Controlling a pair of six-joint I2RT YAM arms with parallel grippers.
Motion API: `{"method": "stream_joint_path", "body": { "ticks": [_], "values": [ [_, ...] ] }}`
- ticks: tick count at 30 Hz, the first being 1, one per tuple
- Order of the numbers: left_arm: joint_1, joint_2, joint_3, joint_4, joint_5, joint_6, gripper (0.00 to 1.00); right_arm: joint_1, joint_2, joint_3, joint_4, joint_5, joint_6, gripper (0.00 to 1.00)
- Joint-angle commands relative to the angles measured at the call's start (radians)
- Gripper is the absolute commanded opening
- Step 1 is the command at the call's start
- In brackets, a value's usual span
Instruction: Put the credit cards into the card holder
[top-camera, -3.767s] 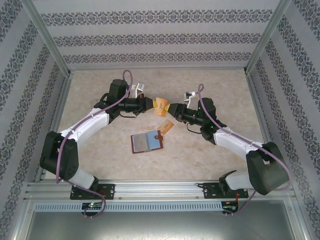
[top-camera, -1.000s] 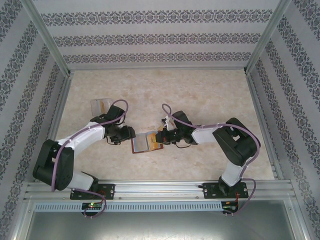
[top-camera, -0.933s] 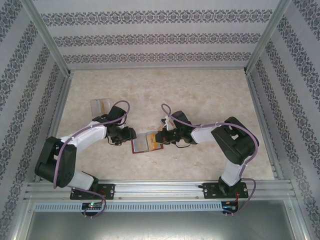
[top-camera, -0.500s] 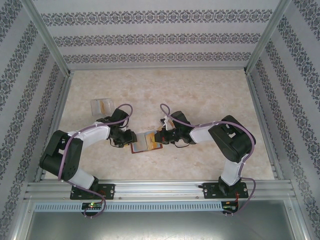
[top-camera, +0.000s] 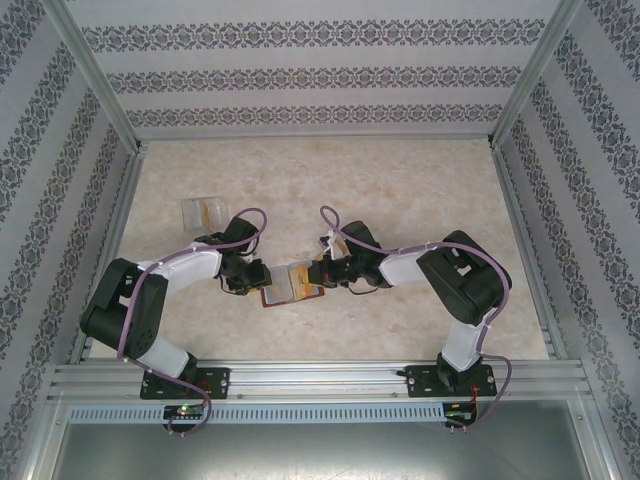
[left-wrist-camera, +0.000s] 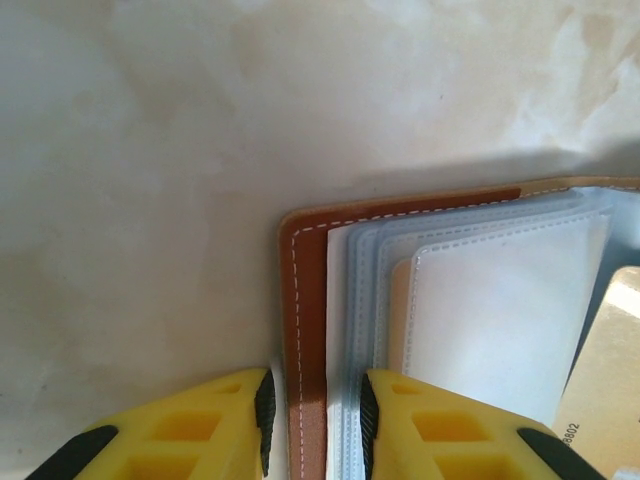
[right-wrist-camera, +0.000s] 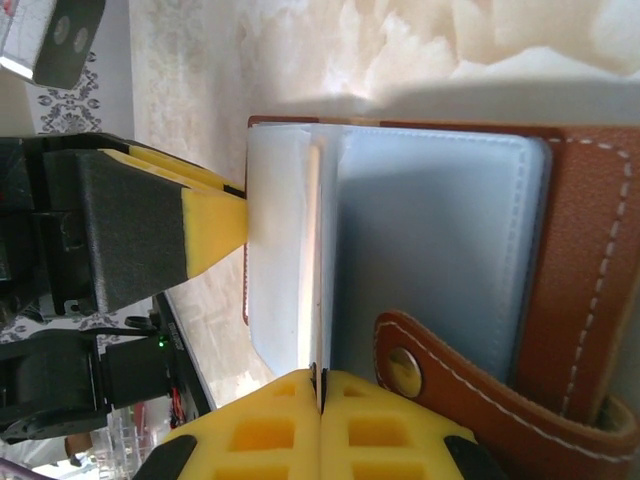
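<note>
The reddish-brown card holder (top-camera: 290, 286) lies open on the table between both arms. My left gripper (top-camera: 262, 279) is open, its jaws narrowly straddling the holder's left edge (left-wrist-camera: 305, 300). The right pad (left-wrist-camera: 368, 425) touches the blue pockets, and a sliver of gap remains at the left pad. My right gripper (right-wrist-camera: 319, 378) is shut on a thin orange-tan credit card (right-wrist-camera: 316, 250), seen edge-on and standing between two pocket leaves of the holder (right-wrist-camera: 440, 240). That card's corner (left-wrist-camera: 612, 390) shows in the left wrist view. The snap tab (right-wrist-camera: 440, 385) curls beside my right fingers.
A clear plastic case with an orange card (top-camera: 203, 212) in it lies on the marble-patterned table at the back left, behind my left arm. Patterned walls and metal rails (top-camera: 300, 375) enclose the table on all sides. The left gripper's yellow finger (right-wrist-camera: 210, 225) shows in the right wrist view.
Both arms came down from mid-air to the holder. Over the last second my left gripper slid right to the holder's left edge and its jaws narrowed. The right gripper held still on its card.
</note>
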Motion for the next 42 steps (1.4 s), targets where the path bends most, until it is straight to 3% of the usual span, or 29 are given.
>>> {"method": "stream_joint_path", "body": {
  "ticks": [1,11,16,36,42],
  "values": [
    [-0.013,0.031,0.021,-0.031,-0.042,0.029,0.32,0.003,0.007,0.032,0.025,-0.025,0.002,0.00],
    [-0.012,0.022,0.020,-0.037,-0.041,0.027,0.31,0.012,0.072,0.064,0.019,-0.017,0.012,0.00],
    [-0.011,0.020,0.030,-0.063,-0.054,0.037,0.31,0.008,0.031,0.037,0.000,0.027,-0.013,0.00],
    [-0.010,0.048,0.040,-0.070,-0.029,0.040,0.29,0.004,0.071,0.072,-0.052,-0.013,-0.042,0.00],
    [-0.011,0.055,0.049,-0.083,-0.032,0.049,0.29,-0.019,0.033,0.091,-0.162,0.016,-0.108,0.00]
  ]
}}
